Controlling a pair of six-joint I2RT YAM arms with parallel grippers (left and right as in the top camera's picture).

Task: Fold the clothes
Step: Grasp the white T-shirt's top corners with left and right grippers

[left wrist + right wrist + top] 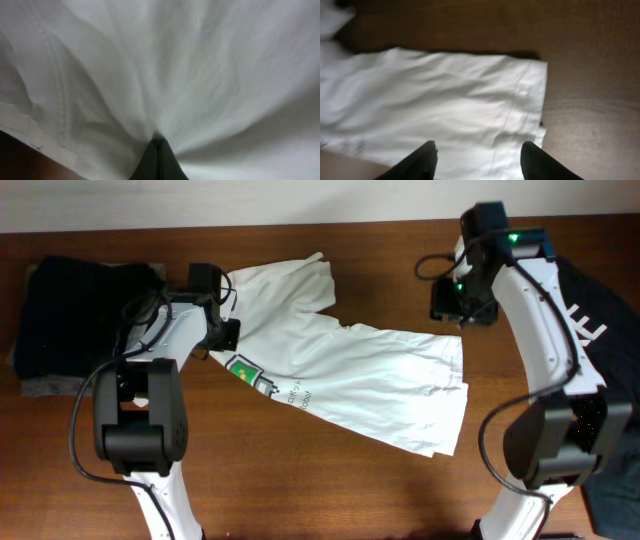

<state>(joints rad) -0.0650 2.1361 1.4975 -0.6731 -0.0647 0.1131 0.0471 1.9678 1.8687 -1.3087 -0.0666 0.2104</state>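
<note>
The brown wooden desk (330, 490) is carrying everything. The white T-shirt (350, 370) is lying across its middle, partly rumpled. It is stretching from a sleeve at the upper left down to its hem at the lower right.

A black shirt (600, 320) with white lettering is lying at the right edge, under the right arm. A pile of folded dark garments (80, 310) is sitting at the far left.

The left tool (157, 150) is pinching the T-shirt's cloth near the collar end, with its fingers pressed together and white fabric bunching around them. The right tool (478, 147) is hovering over the hem end, its fingers spread wide and gripping nothing.

The small green-and-yellow logo (245, 372) is facing up, with dark print (298, 395) just beside it.
</note>
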